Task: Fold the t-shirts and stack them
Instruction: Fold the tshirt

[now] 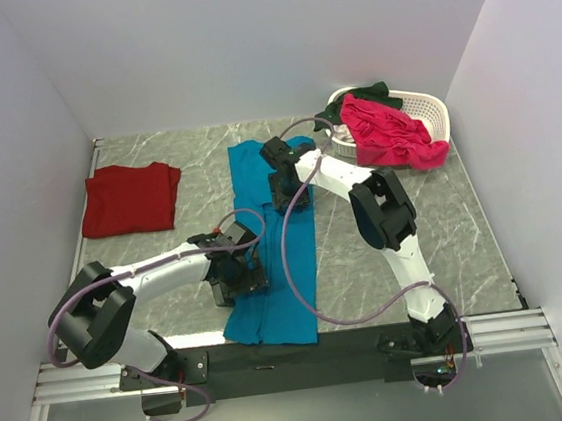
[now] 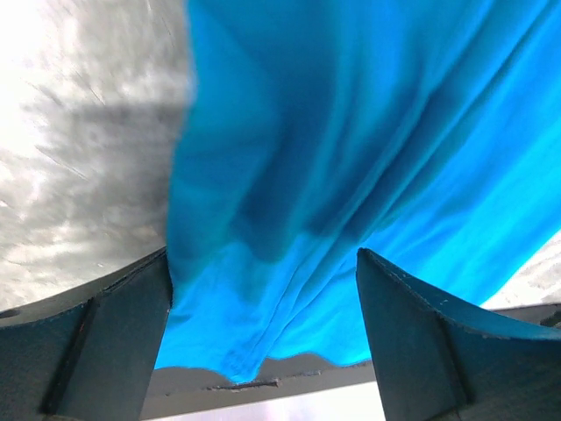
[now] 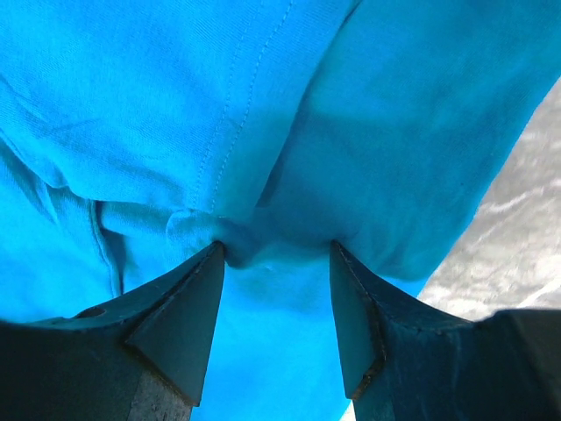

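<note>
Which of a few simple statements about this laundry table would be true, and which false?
The dark red t-shirt lies folded at the far left of the table. True.
The bright pink t-shirt lies flat on the table. False: it is heaped in the white basket.
The left gripper and right gripper are both over the teal-blue t-shirt. True.
The left gripper is shut. False: its jaws stand open.
The teal-blue t-shirt is stacked on the dark red one. False: they lie apart.

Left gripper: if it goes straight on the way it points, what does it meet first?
The teal shirt, most likely: its cloth fills the view just ahead of the left gripper, whose jaws stand open. How close is unclear.
</note>
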Tool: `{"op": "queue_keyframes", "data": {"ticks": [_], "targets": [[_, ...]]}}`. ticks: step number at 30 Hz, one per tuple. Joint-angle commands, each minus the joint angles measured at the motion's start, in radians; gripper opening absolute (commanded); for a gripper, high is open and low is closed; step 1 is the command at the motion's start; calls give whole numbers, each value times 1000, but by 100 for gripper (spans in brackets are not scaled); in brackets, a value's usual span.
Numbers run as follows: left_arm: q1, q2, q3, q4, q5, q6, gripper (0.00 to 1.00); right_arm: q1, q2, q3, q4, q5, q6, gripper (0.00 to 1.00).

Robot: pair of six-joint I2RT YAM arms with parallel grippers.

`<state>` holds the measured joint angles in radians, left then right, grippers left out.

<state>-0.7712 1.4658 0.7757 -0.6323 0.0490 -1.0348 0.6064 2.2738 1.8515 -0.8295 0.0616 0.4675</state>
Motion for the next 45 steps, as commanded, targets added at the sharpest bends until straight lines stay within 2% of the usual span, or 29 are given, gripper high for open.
{"op": "queue_keyframes", "data": {"ticks": [1,4,7,9,10,14,19,26,35,45], "targets": [[-28,5,-46,-4,67,-45,88,-8,70,54,-11,38,-21,59],[-40,-4,-41,-45,51,-56,88,-8,70,86,-22,26,-13,59],[-42,-68,-17,-123,-12,-76,90,-5,-47,32,-2,18,-9,59],[-42,-123,16,-180,-44,-94,91,0,-129,-59,0,23,-6,59],[-42,-140,28,-232,-81,-99,92,3,-220,-96,-5,26,0,60],[-37,-196,74,-322,-156,-100,96,33,-462,-379,-22,-6,51,60],[7,-168,34,-328,-161,-67,97,148,-675,-639,-42,-87,172,60],[23,-228,-38,-279,-134,-65,92,332,-749,-856,24,-200,332,59],[23,-432,-242,-94,-15,-90,80,429,-807,-1037,188,-298,477,56],[21,-510,-322,-73,14,-142,78,504,-731,-1083,291,-350,514,51]]}}
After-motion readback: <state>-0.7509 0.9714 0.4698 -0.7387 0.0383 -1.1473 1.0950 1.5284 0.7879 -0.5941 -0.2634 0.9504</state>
